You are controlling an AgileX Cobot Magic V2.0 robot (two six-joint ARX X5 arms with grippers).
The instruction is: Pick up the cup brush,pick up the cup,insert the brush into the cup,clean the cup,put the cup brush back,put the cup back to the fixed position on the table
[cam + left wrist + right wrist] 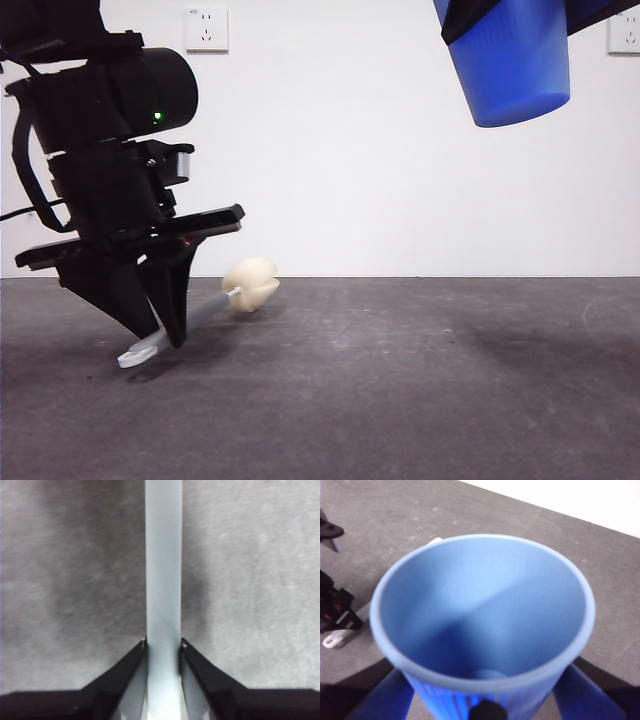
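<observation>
left gripper (165, 335) pinches the cup brush (235, 293) handle (sponge raised); right gripper (485, 690) clamps the cup (510, 65) aloft.

The cup brush (215, 300), grey-handled with a cream sponge head, is seen slanted at the left, its white looped end just above the table (400, 380). The ribbed blue cup (510, 60) is held high at the upper right, slightly tilted, its interior empty.

lab-type setup: bare white wall (400, 150) w/ sockets (206, 29), grey table (400, 400)
</observation>
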